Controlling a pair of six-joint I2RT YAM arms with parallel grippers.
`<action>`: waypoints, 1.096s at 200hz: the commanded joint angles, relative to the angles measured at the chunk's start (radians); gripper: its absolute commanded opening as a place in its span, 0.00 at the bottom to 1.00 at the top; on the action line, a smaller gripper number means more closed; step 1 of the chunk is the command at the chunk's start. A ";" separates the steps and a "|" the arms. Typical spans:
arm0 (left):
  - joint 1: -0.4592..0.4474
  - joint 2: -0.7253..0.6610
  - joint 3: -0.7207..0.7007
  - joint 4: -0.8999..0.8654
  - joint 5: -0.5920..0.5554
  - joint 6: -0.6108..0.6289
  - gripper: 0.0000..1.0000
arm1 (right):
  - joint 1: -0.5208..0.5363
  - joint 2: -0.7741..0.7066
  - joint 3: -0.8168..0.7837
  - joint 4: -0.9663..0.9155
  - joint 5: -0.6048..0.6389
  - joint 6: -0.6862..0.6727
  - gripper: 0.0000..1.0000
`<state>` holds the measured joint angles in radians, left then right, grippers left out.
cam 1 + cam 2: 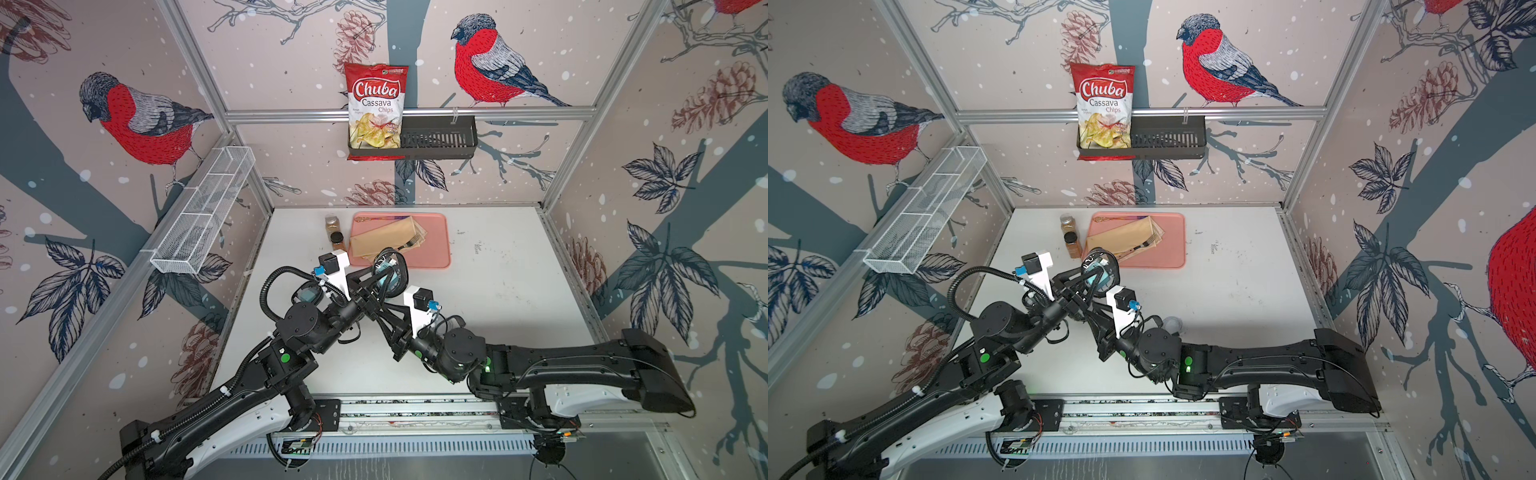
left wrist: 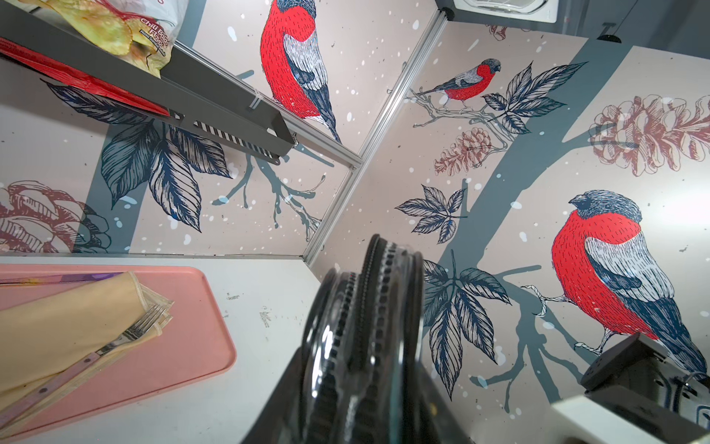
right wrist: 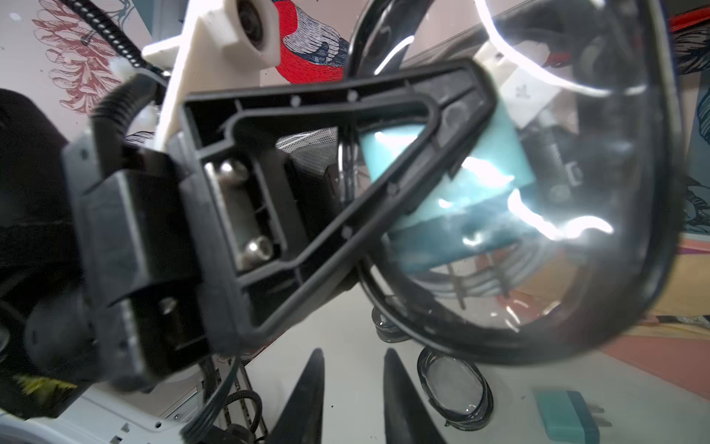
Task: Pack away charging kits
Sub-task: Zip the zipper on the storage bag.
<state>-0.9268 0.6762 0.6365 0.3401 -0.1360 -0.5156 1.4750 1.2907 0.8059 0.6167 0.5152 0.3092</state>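
Observation:
A black oval case (image 1: 390, 268) with a clear lid hangs above the table, on edge, with my left gripper (image 1: 380, 276) shut on it. The left wrist view shows its zipped rim (image 2: 369, 338) between the jaws. Through the lid in the right wrist view, the case (image 3: 576, 215) holds a teal plug adapter (image 3: 480, 169) and a coiled white cable (image 3: 503, 282). My right gripper (image 3: 353, 369) is raised beside it, open, with nothing between its fingers. On the table lie a second case (image 3: 455, 388) and a loose teal adapter (image 3: 566, 417). Another case (image 1: 307, 293) lies under my left arm.
A pink tray (image 1: 436, 253) with a tan napkin (image 1: 386, 241) and a fork stands behind the grippers. Two brown spice jars (image 1: 334, 232) stand at its left. A chips bag (image 1: 376, 108) stands at the left end of a black wall basket (image 1: 440, 137). A white wire basket (image 1: 203, 212) hangs on the left wall.

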 commanded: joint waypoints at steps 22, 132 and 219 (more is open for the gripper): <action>-0.001 -0.011 0.004 0.073 -0.033 0.009 0.00 | -0.051 0.005 -0.006 0.004 -0.098 0.084 0.30; -0.001 0.013 -0.028 0.109 -0.040 -0.015 0.00 | -0.059 -0.008 0.007 0.005 -0.105 0.068 0.32; -0.002 0.003 -0.018 0.095 -0.055 -0.010 0.00 | -0.068 -0.001 -0.010 -0.012 -0.110 0.097 0.32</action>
<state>-0.9272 0.6884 0.6094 0.3775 -0.1833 -0.5247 1.4029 1.2915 0.8082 0.6109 0.3962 0.3904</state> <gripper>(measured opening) 0.361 0.321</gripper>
